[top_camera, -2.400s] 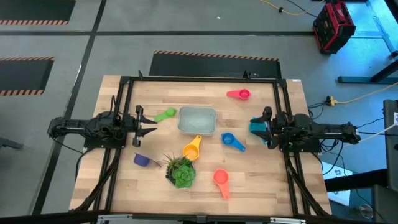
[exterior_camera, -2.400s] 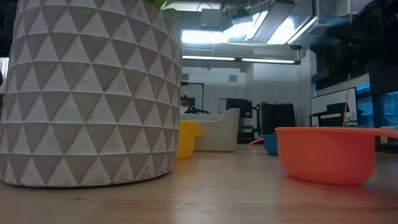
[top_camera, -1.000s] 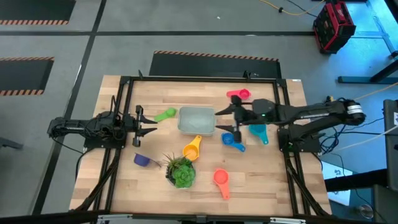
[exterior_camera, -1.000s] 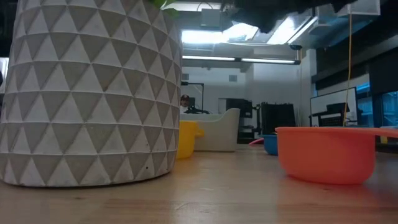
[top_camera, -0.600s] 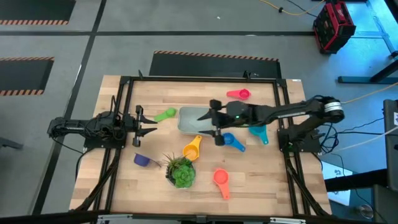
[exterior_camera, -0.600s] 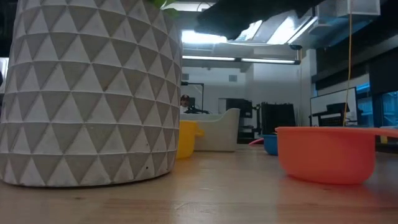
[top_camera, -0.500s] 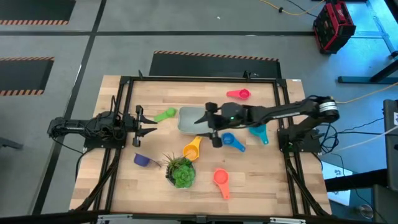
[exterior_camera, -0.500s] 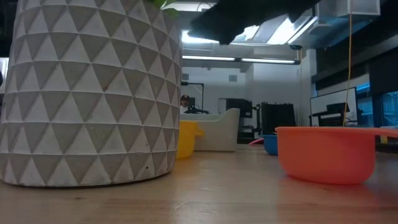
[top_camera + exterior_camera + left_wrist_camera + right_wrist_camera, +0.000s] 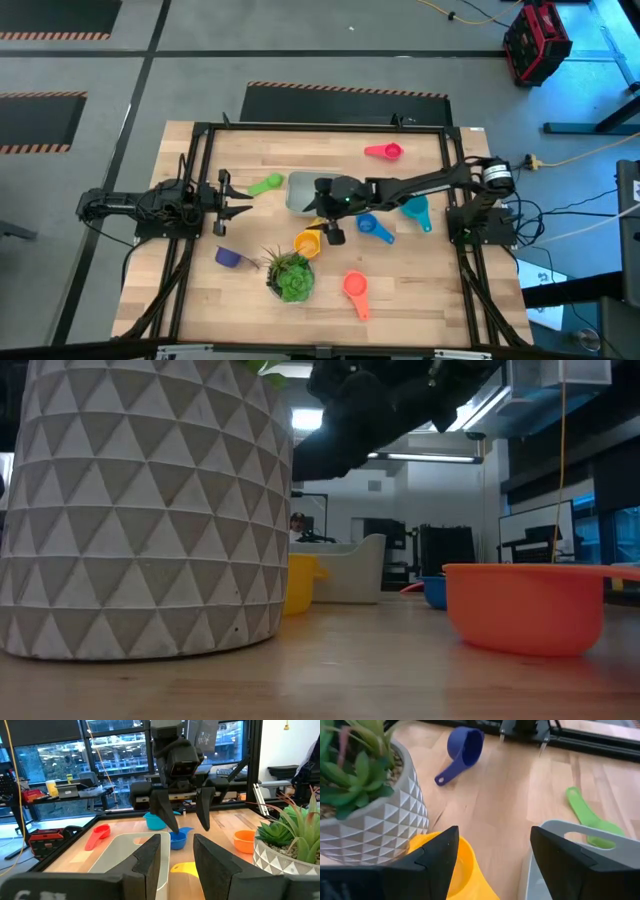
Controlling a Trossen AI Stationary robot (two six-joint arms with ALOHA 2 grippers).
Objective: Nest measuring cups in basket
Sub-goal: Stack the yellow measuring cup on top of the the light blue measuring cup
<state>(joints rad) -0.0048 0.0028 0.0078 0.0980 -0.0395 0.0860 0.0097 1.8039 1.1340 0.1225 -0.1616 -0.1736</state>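
My right gripper [image 9: 326,226] is open and reaches across the table. It hovers over the yellow measuring cup [image 9: 308,241], just in front of the pale basket [image 9: 318,192]. In the right wrist view one finger is over the yellow cup [image 9: 462,870], the other over the basket's edge. The other cups lie on the table: green [image 9: 265,185], pink [image 9: 385,152], blue [image 9: 372,226], teal [image 9: 415,212], purple [image 9: 235,258] and orange-red [image 9: 355,290]. My left gripper [image 9: 228,197] waits open at the table's left.
A potted plant in a white patterned pot [image 9: 290,275] stands just near of the yellow cup, and fills the left of the low view [image 9: 140,510]. A black frame [image 9: 320,128] runs along the table's edges. There is bare wood at the near right and far left.
My right gripper has gone toward the table's left edge and a little toward its near edge. It has moved from above the teal cup to over the yellow cup, and it has come lower. It has stayed open. No cup has moved.
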